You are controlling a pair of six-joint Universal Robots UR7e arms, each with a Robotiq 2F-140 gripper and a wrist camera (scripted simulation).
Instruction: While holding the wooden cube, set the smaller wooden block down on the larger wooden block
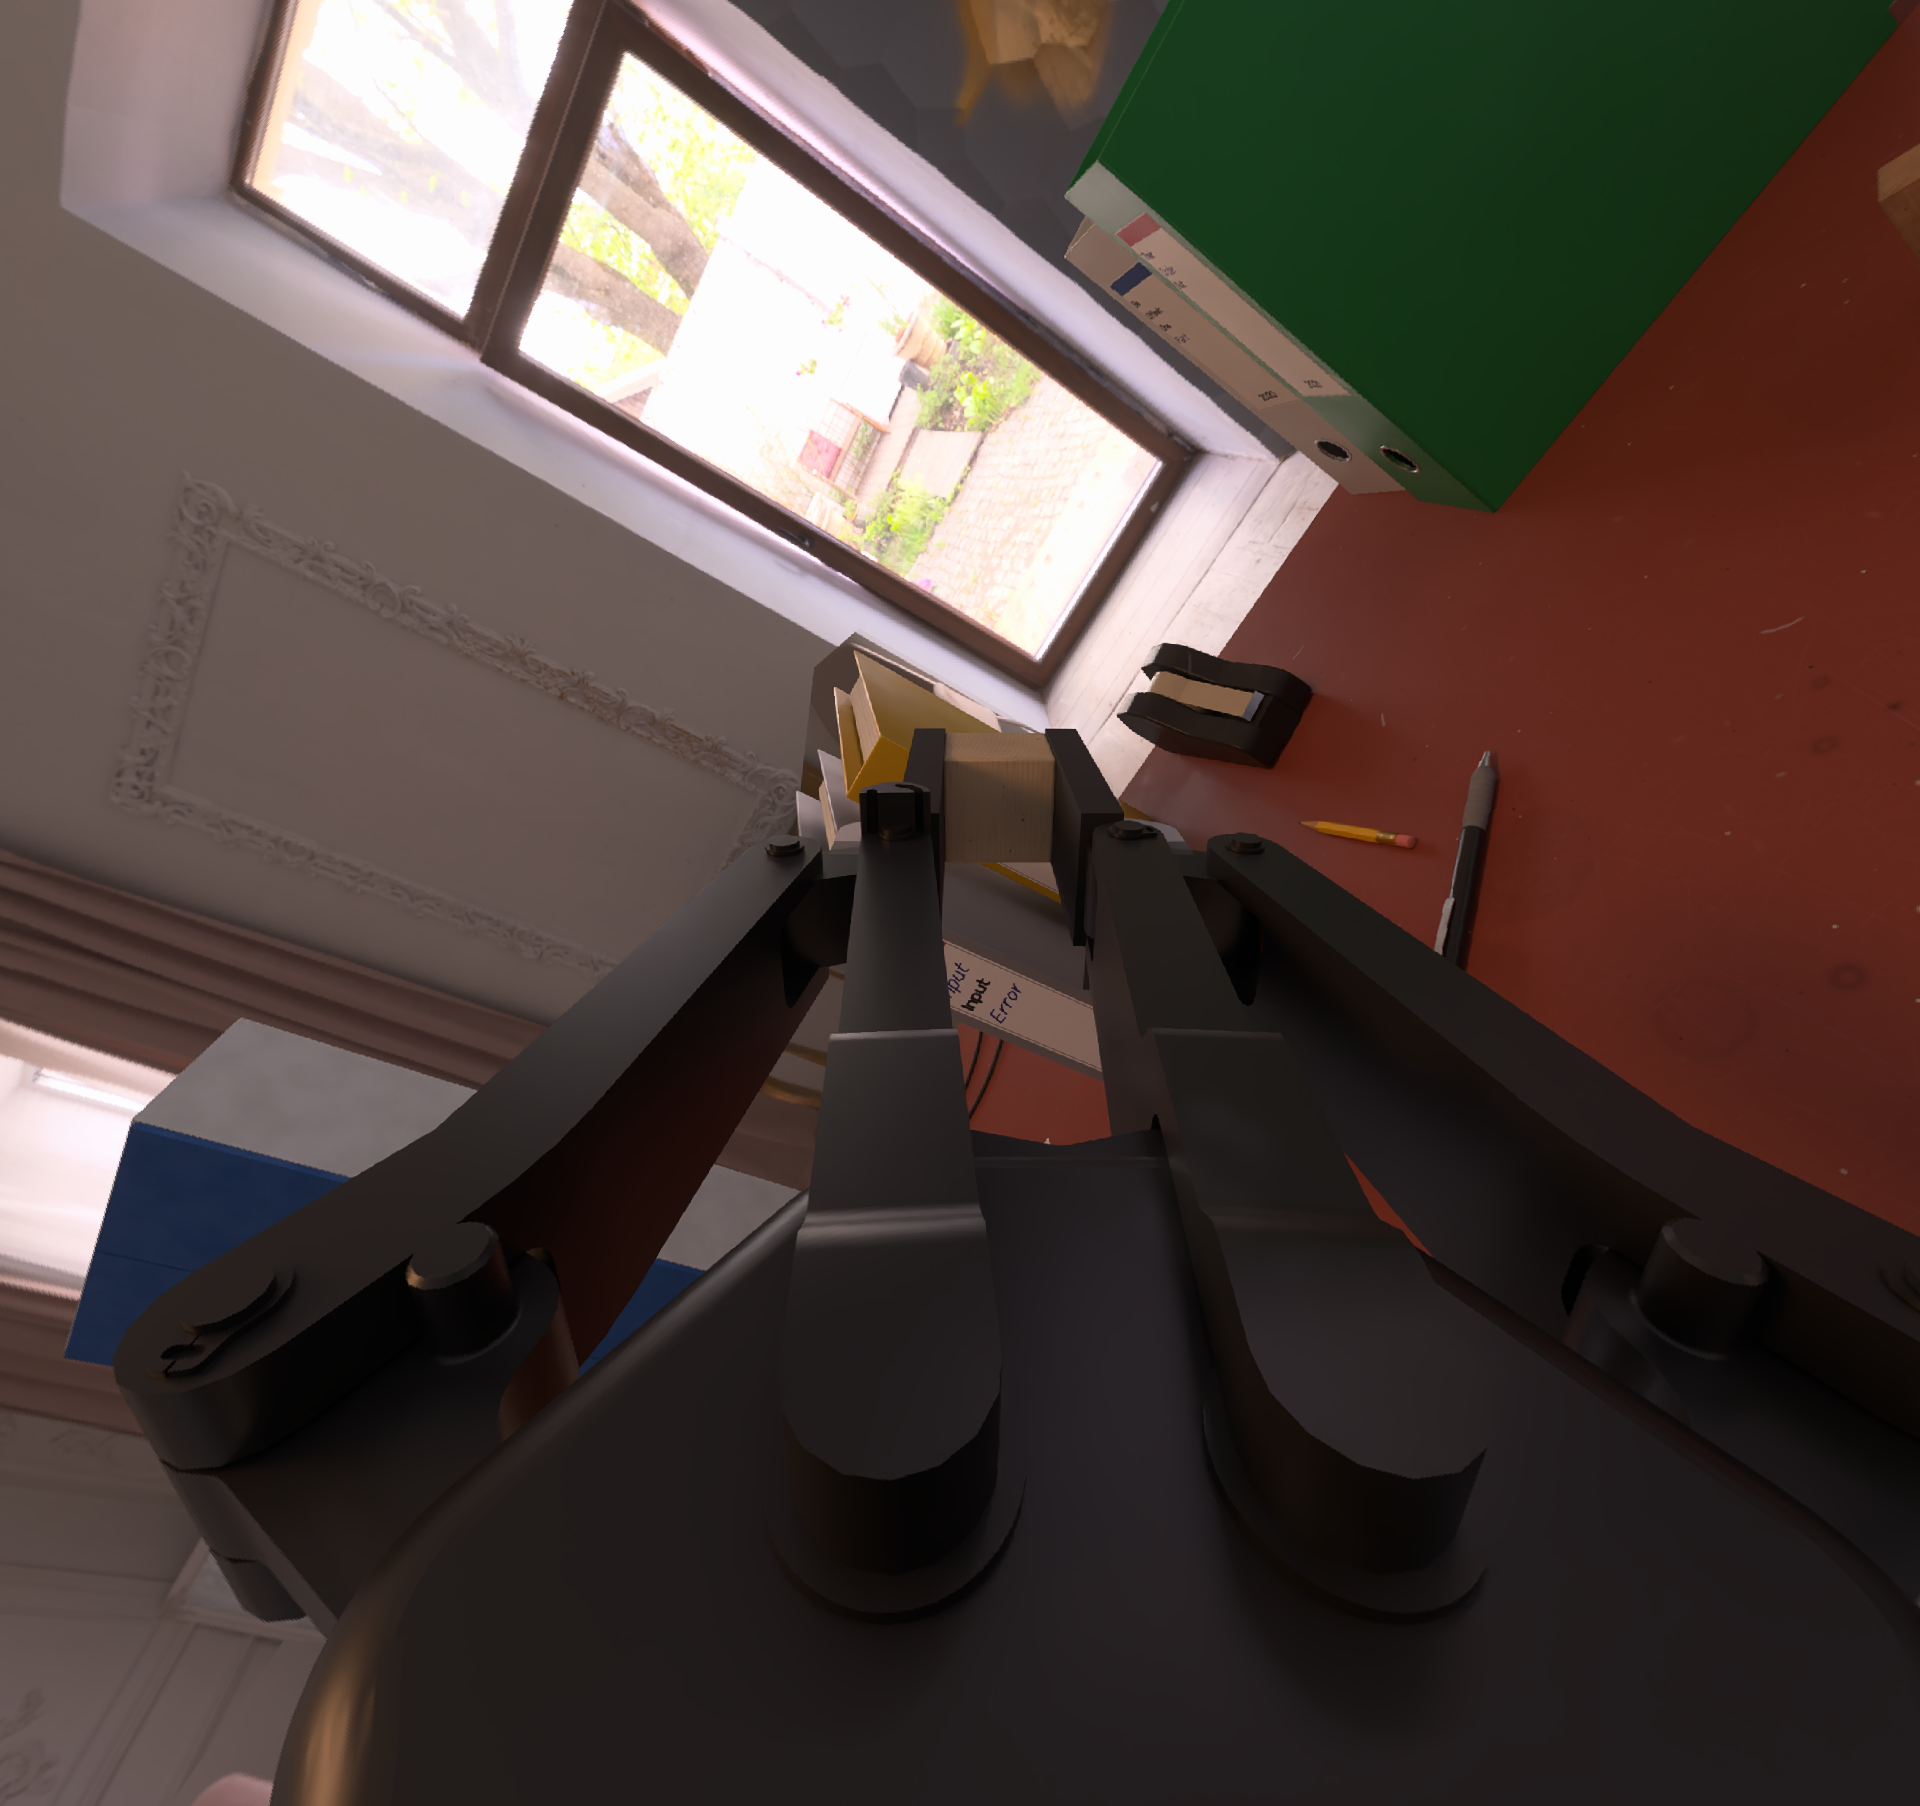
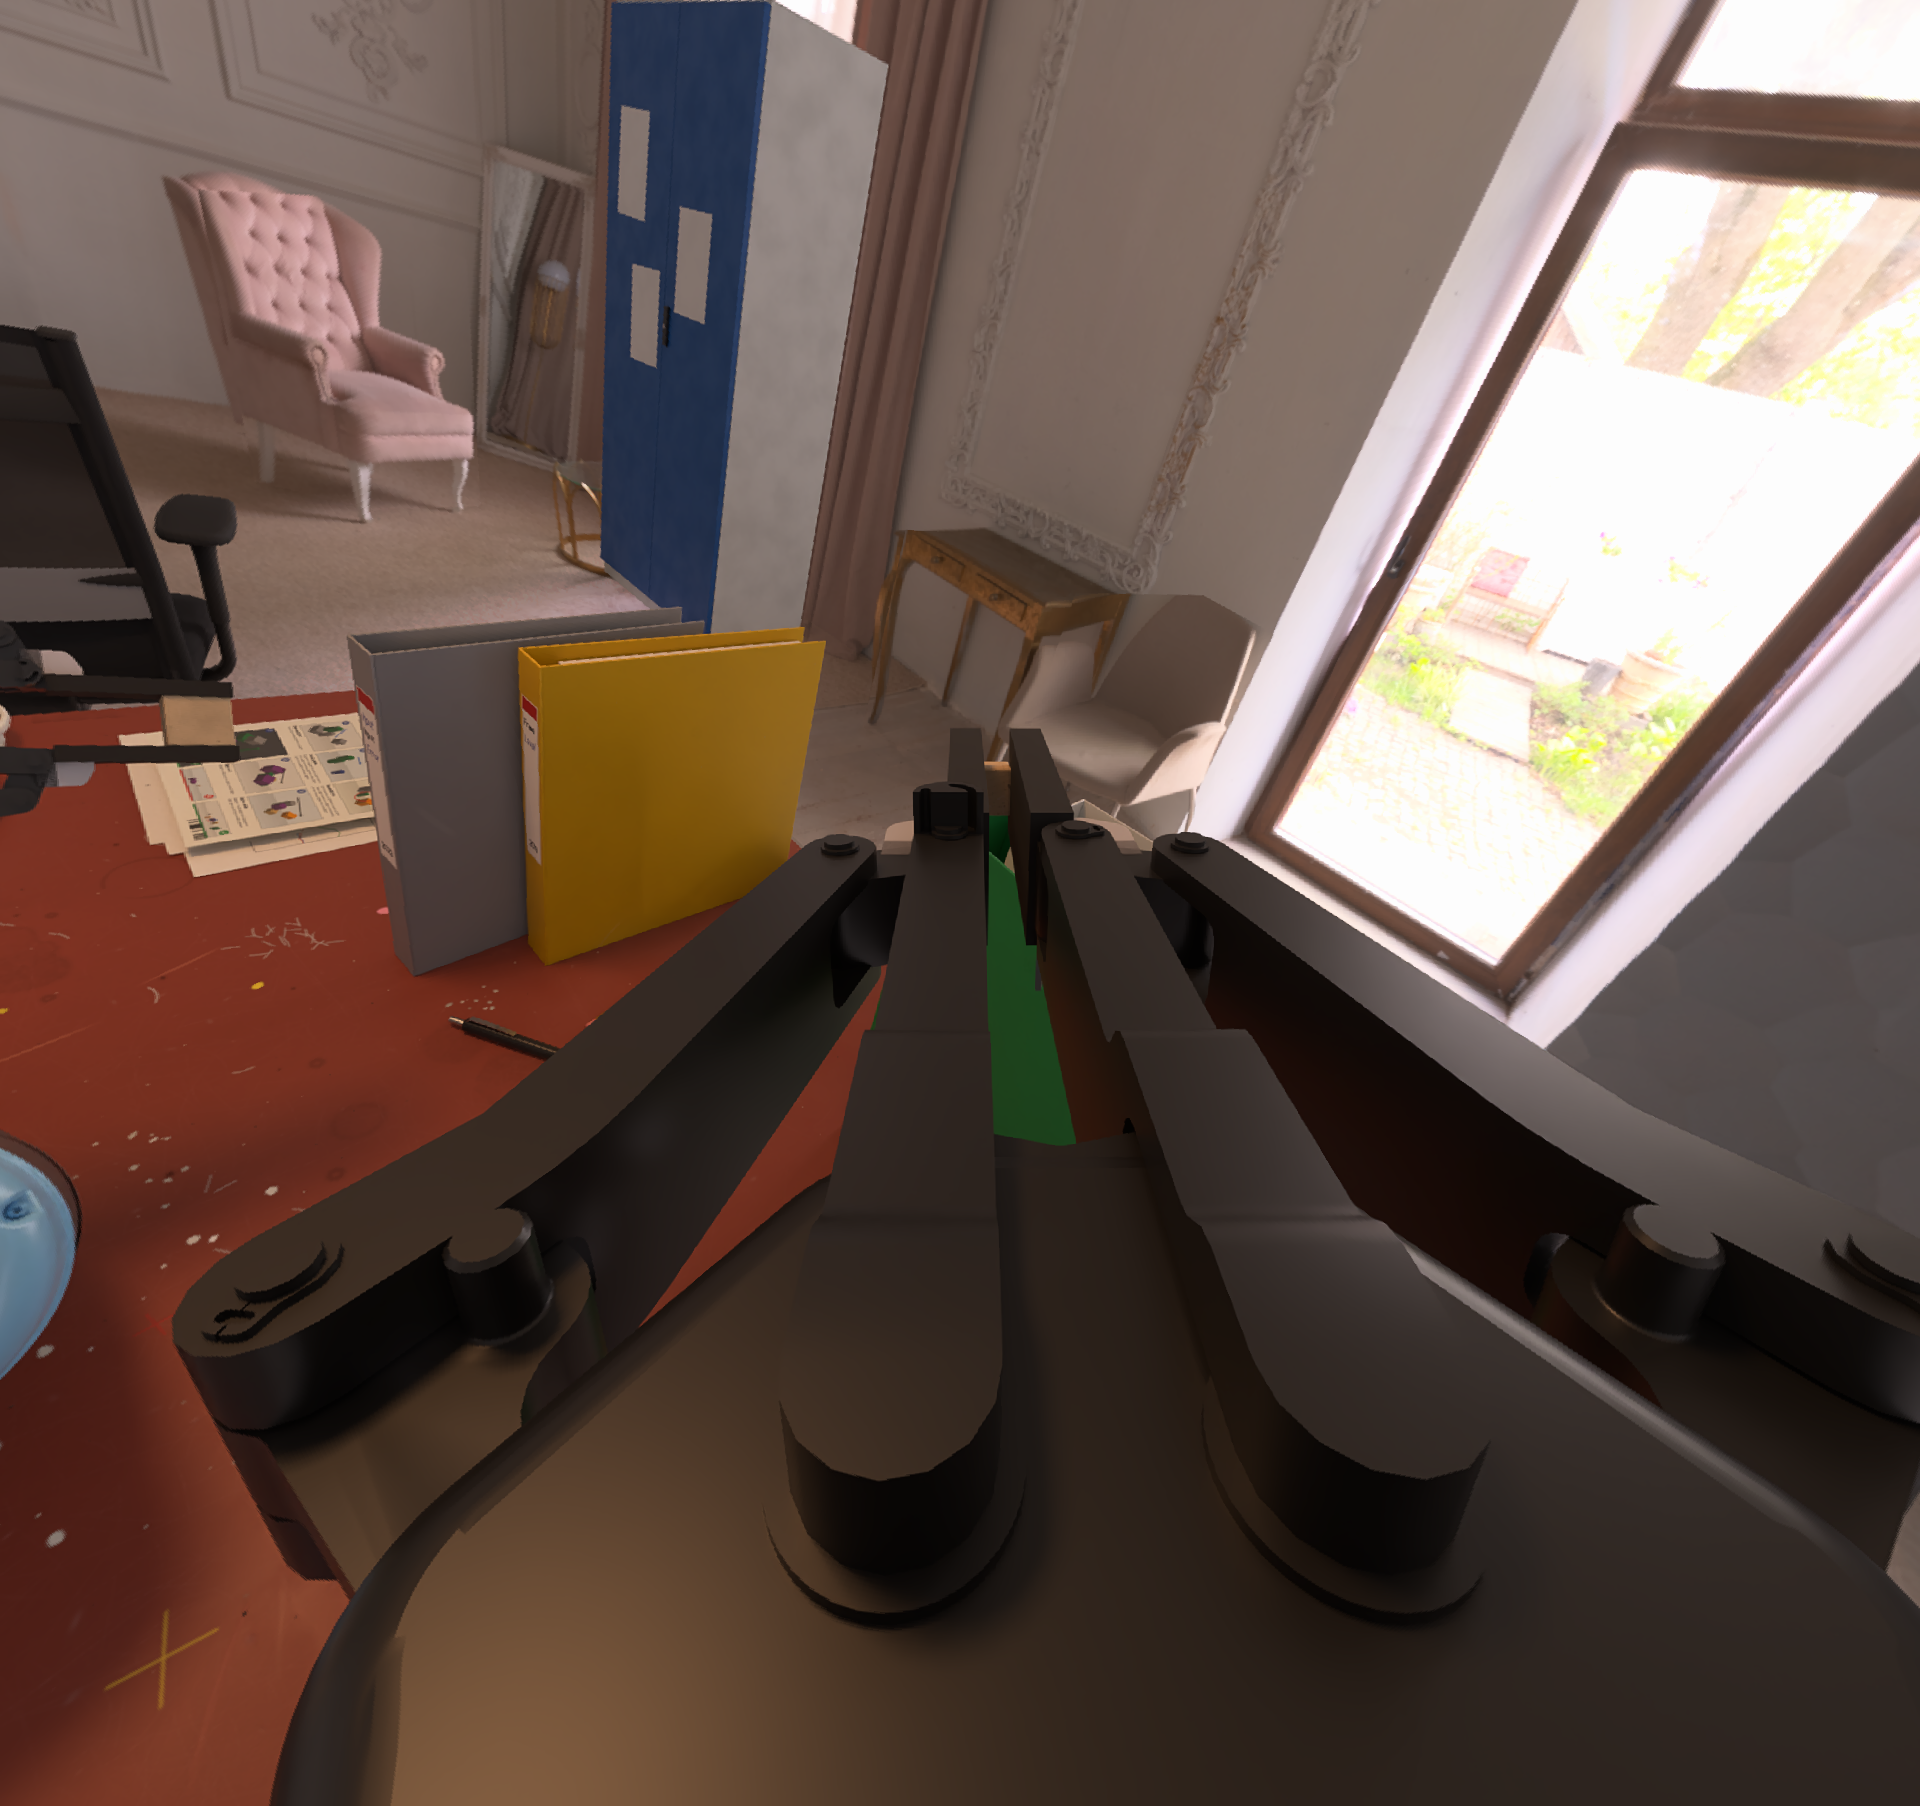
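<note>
My left gripper (image 1: 1000,792) is shut on the pale wooden cube (image 1: 1003,806) and holds it above the red table (image 1: 1610,821). It also shows far left in the right wrist view (image 2: 125,722), with the cube (image 2: 197,717) between its fingers. My right gripper (image 2: 997,769) has its jaws almost together over a green binder (image 2: 1023,1050). Only a thin tan sliver of the smaller wooden block (image 2: 995,769) shows between the tips. A pale wooden piece (image 1: 1903,193) lies on the table at the right edge of the left wrist view, cut off by the frame.
Green and white binders (image 1: 1455,146) stand side by side on the table. A black tape dispenser (image 1: 1216,707), a pencil (image 1: 1361,834) and a pen (image 1: 1470,852) lie nearby. Grey (image 2: 447,790) and yellow (image 2: 665,780) binders stand upright beside loose papers (image 2: 270,790).
</note>
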